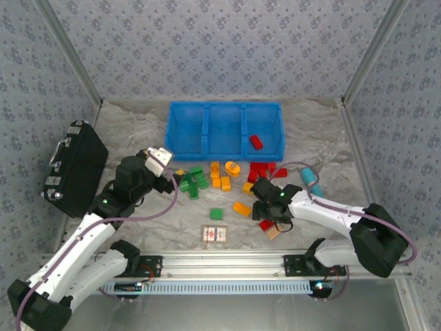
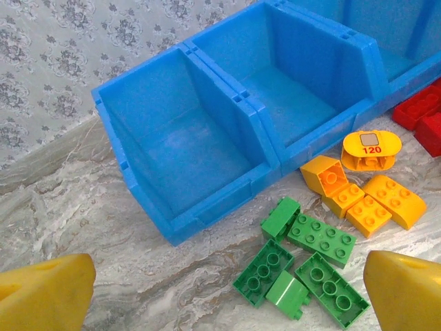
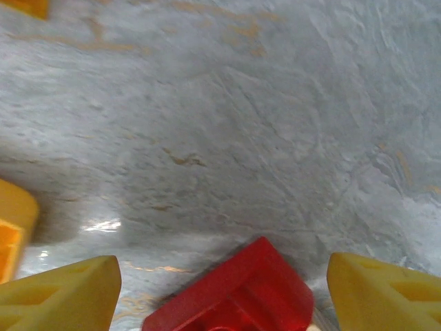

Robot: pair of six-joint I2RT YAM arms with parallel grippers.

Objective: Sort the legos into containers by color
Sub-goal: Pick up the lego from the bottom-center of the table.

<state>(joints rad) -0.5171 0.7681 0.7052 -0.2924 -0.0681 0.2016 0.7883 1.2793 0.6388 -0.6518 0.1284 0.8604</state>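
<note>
Nearest me, a red plastic brick (image 3: pixel 255 276) lies on the marbled grey tabletop (image 3: pixel 227 124), right between the yellow fingers (image 3: pixel 62 293) of the right gripper (image 3: pixel 224 289). The jaws stand apart with a gap on either side of the brick, so nothing is gripped. The small tan wooden block (image 1: pixel 273 233) sits just beside it.

I judge the brick to be light, hard and unbending, and in no danger of breaking. Its sides are glossy, though, and a poor pinch could squirt it out. It seems to lie cornerwise to the fingers. The safest hold is probably across two flat opposite faces, low down, with the jaws squared to them first.

A little farther out, a lone green brick (image 1: pixel 216 214) and an orange-yellow brick (image 1: pixel 242 208) lie apart from the rest.

Beyond them the left gripper (image 2: pixel 227 293) hangs wide open and empty over a loose heap of green bricks (image 2: pixel 303 265). These lie at odd angles and touch one another, so pulling one free may nudge its neighbours. Beside them sit the orange-yellow bricks (image 2: pixel 362 200), some with sloped tops that offer poor purchase. A cluster of red bricks (image 1: pixel 262 169) comes next.

Farthest off stand the three joined bright blue plastic bins (image 1: pixel 206 131). One red brick (image 1: pixel 256 142) lies in the right-hand compartment.
</note>
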